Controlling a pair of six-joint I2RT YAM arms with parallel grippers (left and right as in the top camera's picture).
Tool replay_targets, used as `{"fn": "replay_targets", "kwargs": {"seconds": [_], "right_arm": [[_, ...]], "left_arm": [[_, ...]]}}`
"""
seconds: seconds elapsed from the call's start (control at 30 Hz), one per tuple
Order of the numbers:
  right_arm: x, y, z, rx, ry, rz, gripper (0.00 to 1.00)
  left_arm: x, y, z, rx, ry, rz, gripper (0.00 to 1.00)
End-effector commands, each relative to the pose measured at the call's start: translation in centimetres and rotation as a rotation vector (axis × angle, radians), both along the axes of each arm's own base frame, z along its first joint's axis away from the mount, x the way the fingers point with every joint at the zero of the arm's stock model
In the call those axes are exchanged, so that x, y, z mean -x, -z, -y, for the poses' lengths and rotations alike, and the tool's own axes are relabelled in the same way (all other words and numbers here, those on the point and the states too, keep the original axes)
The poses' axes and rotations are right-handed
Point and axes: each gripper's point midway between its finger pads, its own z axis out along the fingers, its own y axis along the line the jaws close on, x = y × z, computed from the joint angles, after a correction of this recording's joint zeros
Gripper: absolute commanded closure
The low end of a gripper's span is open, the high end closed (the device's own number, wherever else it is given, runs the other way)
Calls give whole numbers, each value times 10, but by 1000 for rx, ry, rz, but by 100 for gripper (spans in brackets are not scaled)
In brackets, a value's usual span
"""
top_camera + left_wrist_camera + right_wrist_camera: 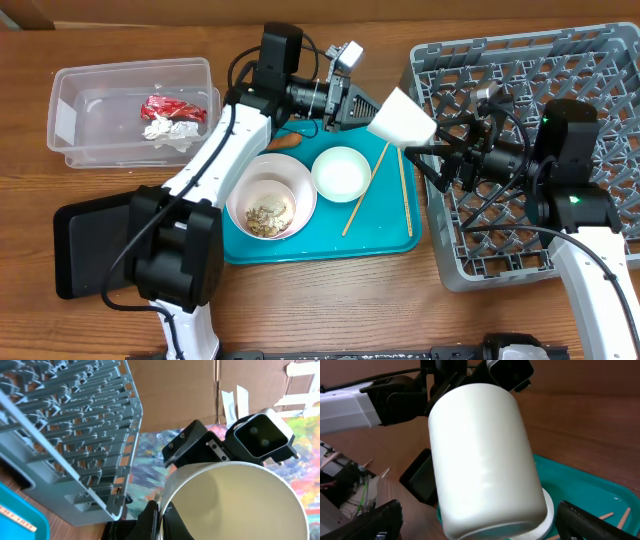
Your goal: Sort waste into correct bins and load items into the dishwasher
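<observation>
Tub [70,110], far left: red wrapper [172,108], tissue [165,128] | teal tray [385,240]: pinkish bowl [300,180] with scraps [268,213], small bowl [341,172], chopsticks [360,200] | cup [402,118] aloft beside rack [600,60], left gripper [370,108] clamped on rim, right gripper [425,165] spread open alongside | wooden table [120,30].

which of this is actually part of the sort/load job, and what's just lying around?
Job: white cup, pinkish bowl, rice scraps, small white bowl, chopsticks, orange stick, red wrapper, white tissue, clear tub, black tray, dish rack.
Just there: teal tray, cardboard.
</observation>
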Motion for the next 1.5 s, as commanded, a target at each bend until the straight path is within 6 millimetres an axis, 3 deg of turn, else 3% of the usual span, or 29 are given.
{"fn": "replay_targets", "kwargs": {"seconds": [0.0,0.2,0.5,0.83,0.9,0.97,1.03,1.13,1.27,1.37,1.47], "right_arm": [[1,-6,-1,-6,-14,20,1],[0,-8,-1,-6,-14,33,7],[-2,-10,-1,-5,-14,46,27],[-1,-8,-1,-6,-14,34,41],[-1,-8,-1,-5,-13,33,44],[-1,-7,-1,-4,-10,26,47],[-5,-1,4,20,28,8,47],[-17,15,19,82,161,-58,47],[-31,37,48,183,355,-133,47],[-40,42,72,210,502,-186,49],[-47,39,114,219,724,-258,51]], "left_arm": [[10,-19,9,11,24,-11,96],[15,-19,14,10,40,-13,96],[15,-19,14,10,39,-13,96],[14,-18,14,9,35,-10,93],[13,-19,14,10,32,-2,81],[9,-17,13,4,12,15,46],[-1,-13,11,-10,-30,67,25],[-16,-2,4,-56,-106,116,15],[-39,26,-16,-188,-232,142,9],[-52,56,-43,-355,-329,145,5],[-54,78,-78,-563,-414,157,4]]}}
